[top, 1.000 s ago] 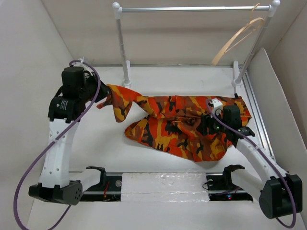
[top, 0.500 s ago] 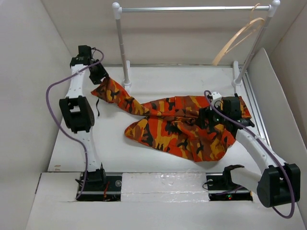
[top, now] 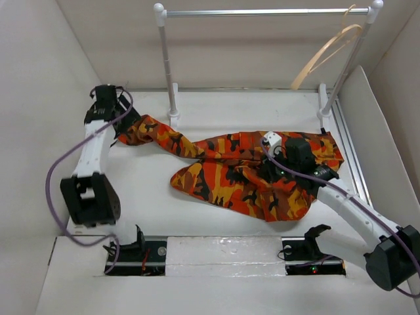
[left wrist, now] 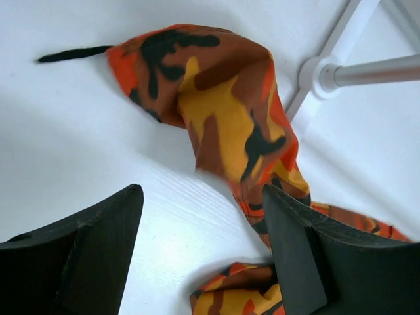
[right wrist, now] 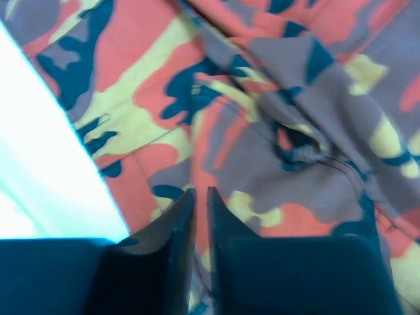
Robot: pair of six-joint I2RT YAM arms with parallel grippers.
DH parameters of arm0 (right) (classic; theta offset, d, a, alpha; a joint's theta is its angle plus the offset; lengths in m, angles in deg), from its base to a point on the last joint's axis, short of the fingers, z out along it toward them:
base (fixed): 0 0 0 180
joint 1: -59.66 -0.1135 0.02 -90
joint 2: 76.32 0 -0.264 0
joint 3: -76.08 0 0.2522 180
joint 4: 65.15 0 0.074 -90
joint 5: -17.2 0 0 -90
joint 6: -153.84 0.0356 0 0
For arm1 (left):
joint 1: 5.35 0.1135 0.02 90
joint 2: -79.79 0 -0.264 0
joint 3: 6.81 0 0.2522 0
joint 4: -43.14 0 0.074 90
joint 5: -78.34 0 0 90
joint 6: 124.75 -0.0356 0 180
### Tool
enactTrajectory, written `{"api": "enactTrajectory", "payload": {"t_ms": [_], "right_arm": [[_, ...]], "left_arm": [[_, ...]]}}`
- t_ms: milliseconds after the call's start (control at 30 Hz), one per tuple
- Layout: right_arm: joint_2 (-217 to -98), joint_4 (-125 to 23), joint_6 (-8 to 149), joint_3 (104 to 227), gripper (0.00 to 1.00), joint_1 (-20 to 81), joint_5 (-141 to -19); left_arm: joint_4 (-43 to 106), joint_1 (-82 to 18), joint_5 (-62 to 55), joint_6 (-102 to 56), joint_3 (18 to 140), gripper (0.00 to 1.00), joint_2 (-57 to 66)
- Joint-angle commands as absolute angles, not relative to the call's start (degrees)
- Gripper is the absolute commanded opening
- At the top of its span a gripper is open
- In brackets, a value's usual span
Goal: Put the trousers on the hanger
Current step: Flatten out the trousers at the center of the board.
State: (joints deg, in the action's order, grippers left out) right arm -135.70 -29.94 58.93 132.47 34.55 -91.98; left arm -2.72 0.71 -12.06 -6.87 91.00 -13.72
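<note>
Top external view, from the left: the left arm reaches to the far left corner of the white table. The left gripper sits just at the tip of the trousers. That tip is a narrow strip of camouflage cloth, which runs rightward past the foot of the near-left post of the clothes rail. The strip then widens into a crumpled heap at the middle and right of the table, all of it lying flat.

Left wrist view: the left claw is spread wide, with bare table between its two dark fingers and nothing gripped. The cloth end lies just beyond the tips. A dark cord pokes out of the cloth to the left, and the post's base stands to the right.

Farther right in the top view, the right gripper hovers above the heap.

Right wrist view: the right claw is almost pressed together, leaving only a thin slit, and its tips are in the air above the camouflage cloth. I cannot tell whether a fold is nipped between them.

At the far right of the top view, the hanger hangs tilted from the right end of the rail. It is bare, up off the table and well apart from the trousers.
</note>
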Motion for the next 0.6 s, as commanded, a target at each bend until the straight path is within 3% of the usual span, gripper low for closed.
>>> {"api": "enactTrajectory", "payload": {"t_ms": [0, 100, 167, 233, 267, 300, 400, 567], "right_arm": [[-136.0, -31.1, 59.5, 135.5, 0.38, 31.1, -89.5], [-137.7, -31.6, 59.0, 136.8, 0.6, 29.0, -90.0], [-138.5, -32.0, 58.5, 137.3, 0.6, 27.8, -90.0], [-139.2, -32.8, 58.2, 138.1, 0.43, 26.7, -90.3], [-140.5, -33.1, 57.8, 138.7, 0.21, 25.9, -90.6], [-140.5, -33.1, 57.8, 138.7, 0.21, 25.9, -90.6], [-142.2, -32.4, 56.5, 140.2, 0.08, 24.8, -92.0], [-141.5, -31.1, 55.8, 140.3, 0.11, 24.2, -91.6]], "left_arm": [[4.9, 1.8, -17.0, -2.2, 80.7, 0.69, -5.4], [6.8, 1.8, -18.4, 0.4, 73.3, 0.71, 1.2], [7.8, 1.8, -18.4, 2.9, 68.9, 0.68, 5.5], [12.7, 2.3, -15.0, 4.0, 61.8, 0.66, 6.8], [14.0, 3.7, -10.0, 6.2, 59.0, 0.62, 4.5], [14.7, 3.7, -8.3, 6.2, 59.0, 0.62, 4.5], [18.5, 4.2, -4.9, 9.2, 59.6, 0.61, -2.0], [22.8, 4.8, -2.0, 14.4, 64.8, 0.59, -12.7]]}}
